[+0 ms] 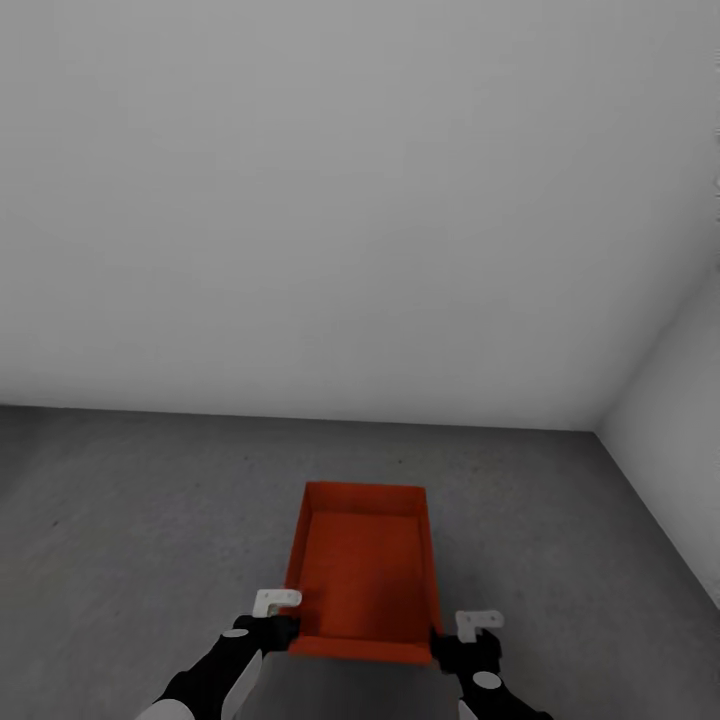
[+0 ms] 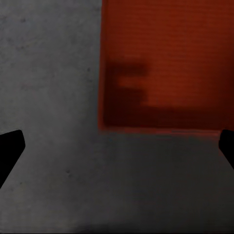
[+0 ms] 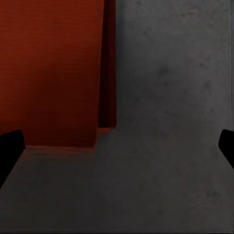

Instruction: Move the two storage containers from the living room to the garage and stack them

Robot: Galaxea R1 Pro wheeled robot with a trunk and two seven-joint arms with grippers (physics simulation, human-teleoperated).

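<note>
On the grey floor (image 1: 130, 520) sits your red bin (image 1: 365, 570) (ready for stacking); left gripper (image 2: 117, 146) and right gripper (image 3: 117, 146) spread wide, holding nothing.

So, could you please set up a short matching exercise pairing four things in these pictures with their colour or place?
Things:
1. storage container
2. floor
3. left gripper
4. wall

Descriptions:
A. plain white, behind everything
B. at the bin's near left corner, fingers spread wide in its wrist view
C. orange-red, lidless, resting on the concrete
D. mottled dark grey

Pairs: 1-C, 2-D, 3-B, 4-A
</note>
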